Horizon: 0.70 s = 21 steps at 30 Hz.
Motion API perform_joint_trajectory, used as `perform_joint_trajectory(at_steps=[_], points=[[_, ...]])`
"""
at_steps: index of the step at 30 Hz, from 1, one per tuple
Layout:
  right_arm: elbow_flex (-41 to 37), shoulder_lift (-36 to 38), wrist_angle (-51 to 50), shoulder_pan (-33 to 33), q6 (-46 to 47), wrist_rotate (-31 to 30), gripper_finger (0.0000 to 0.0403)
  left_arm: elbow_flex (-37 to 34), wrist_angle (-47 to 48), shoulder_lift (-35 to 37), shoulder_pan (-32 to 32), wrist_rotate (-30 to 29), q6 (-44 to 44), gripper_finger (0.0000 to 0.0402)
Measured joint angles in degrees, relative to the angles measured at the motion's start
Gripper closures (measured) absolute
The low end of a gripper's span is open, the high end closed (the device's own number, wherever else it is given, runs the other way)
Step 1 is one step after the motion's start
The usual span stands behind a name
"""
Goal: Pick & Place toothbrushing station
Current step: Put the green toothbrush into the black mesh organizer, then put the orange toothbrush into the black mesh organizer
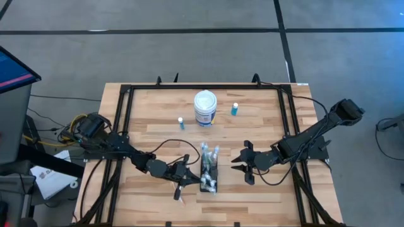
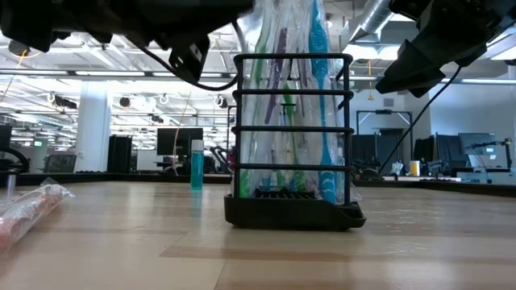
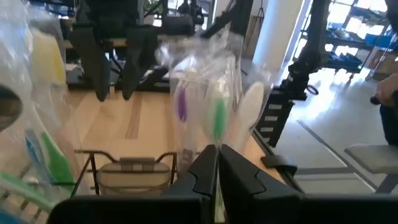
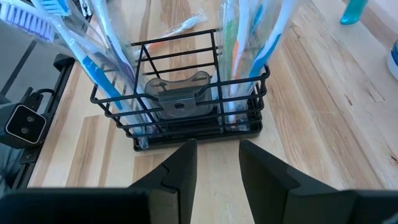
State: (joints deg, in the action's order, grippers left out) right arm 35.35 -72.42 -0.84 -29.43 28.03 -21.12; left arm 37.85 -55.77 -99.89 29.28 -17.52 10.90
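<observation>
The toothbrushing station (image 1: 209, 184) is a black wire holder standing on its base near the table's middle front. It is full of clear-wrapped toothbrushes (image 2: 290, 97) that stand heads up. My left gripper (image 1: 190, 172) is close at the holder's left side, shut beside a wrapped toothbrush (image 3: 217, 115) at the holder (image 3: 124, 171). My right gripper (image 1: 242, 164) waits open to the right of the holder (image 4: 186, 124). Its fingers (image 4: 186, 155) point at the holder's wall and stand a little short of it. My left gripper (image 3: 216, 163) holds nothing between its two fingers, which come in almost level from the table's left. The brush rises upright beyond the fingertips, bristle end up. The fingers hide its lower end.
A white tub with a blue label (image 1: 205, 107) stands farther back, with a small blue bottle on each side (image 1: 180, 123) (image 1: 235, 108). One wrapped brush (image 2: 28, 211) lies on the table near the front, left of the holder. Black frame rails (image 1: 126, 126) border the wooden table.
</observation>
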Motion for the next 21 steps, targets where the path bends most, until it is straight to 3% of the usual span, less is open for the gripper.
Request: perform_joint_trajectory(at_steps=[21], points=[[0.0, 0.0, 0.0, 0.0, 0.0, 0.0, 0.0292, 0.0, -0.4, 0.5, 0.2, 0.0, 0.0, 0.0285]])
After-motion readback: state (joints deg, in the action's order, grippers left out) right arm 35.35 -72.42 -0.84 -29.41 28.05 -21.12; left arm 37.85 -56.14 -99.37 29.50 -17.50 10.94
